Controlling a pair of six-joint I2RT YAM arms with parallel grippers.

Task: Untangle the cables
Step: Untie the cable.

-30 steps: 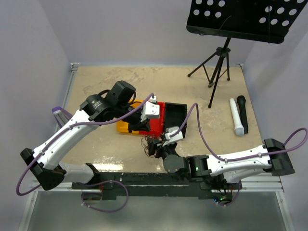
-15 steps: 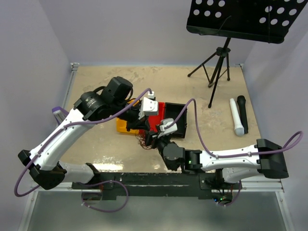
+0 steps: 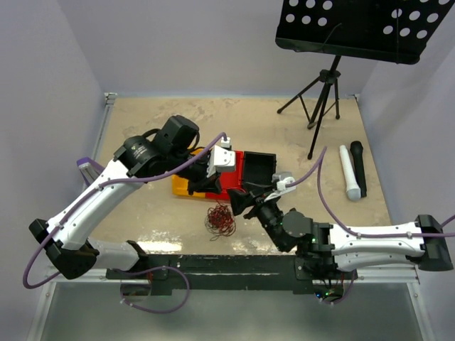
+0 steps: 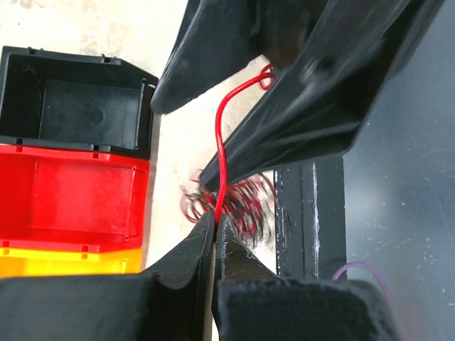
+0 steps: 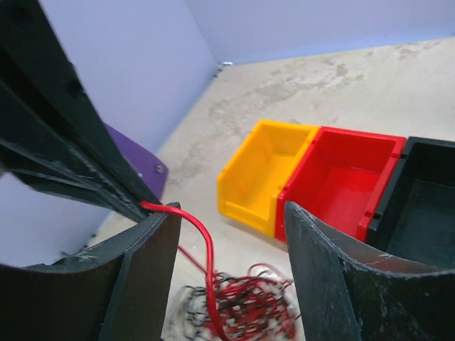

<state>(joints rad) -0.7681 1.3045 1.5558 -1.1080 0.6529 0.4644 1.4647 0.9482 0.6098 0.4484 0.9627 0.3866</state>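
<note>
Since right end effector (image 3: 242, 201) backed off spread, cables (image 3: 220, 221) lie uncovered, left end effector (image 4: 215, 222) pinching one red strand (image 4: 221, 153).

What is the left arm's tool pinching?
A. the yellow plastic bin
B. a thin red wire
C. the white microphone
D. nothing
B: the left tool is shut on a thin red wire strand that trails to the snarl of red and dark wires.

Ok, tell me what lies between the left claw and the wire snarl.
A single red strand arcs from the shut left claw down into the wire snarl; the open right claw's fingers also reach in between. The right wrist view shows it best.
</note>
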